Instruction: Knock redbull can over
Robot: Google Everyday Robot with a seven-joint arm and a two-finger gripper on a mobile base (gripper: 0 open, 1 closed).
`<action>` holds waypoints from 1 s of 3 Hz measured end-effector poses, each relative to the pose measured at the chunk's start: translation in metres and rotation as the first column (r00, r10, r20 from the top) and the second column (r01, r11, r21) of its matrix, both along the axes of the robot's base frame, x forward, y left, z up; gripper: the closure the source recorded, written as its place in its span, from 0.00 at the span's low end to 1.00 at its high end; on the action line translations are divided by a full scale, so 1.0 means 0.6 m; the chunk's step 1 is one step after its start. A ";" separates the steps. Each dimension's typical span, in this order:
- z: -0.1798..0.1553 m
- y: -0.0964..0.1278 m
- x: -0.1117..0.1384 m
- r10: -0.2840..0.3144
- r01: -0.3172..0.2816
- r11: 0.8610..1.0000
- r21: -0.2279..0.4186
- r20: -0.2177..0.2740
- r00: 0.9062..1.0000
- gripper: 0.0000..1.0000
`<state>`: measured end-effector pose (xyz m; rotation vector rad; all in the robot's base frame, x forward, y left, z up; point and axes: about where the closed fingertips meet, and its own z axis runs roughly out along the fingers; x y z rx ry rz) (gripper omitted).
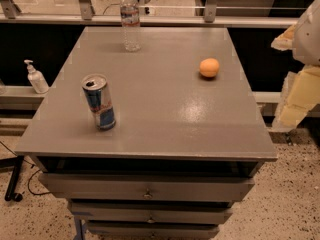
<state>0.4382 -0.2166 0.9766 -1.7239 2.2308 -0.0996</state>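
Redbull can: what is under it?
The redbull can stands on the gray cabinet top, with drawers below. The patch right under the can is covered. The end effector is at the right edge, away from it.

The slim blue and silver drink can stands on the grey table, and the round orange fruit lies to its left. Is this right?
No: in the camera view the round orange fruit lies to the right of the slim blue and silver drink can on the grey table. The gripper is at the right edge, off the table.
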 end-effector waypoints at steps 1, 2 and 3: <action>0.000 0.000 0.000 0.000 0.000 1.000 0.000 0.000 1.000 0.00; 0.001 0.001 0.003 0.003 -0.003 0.999 0.034 0.000 1.000 0.00; -0.036 0.035 0.006 -0.011 0.016 0.985 0.171 -0.033 0.999 0.00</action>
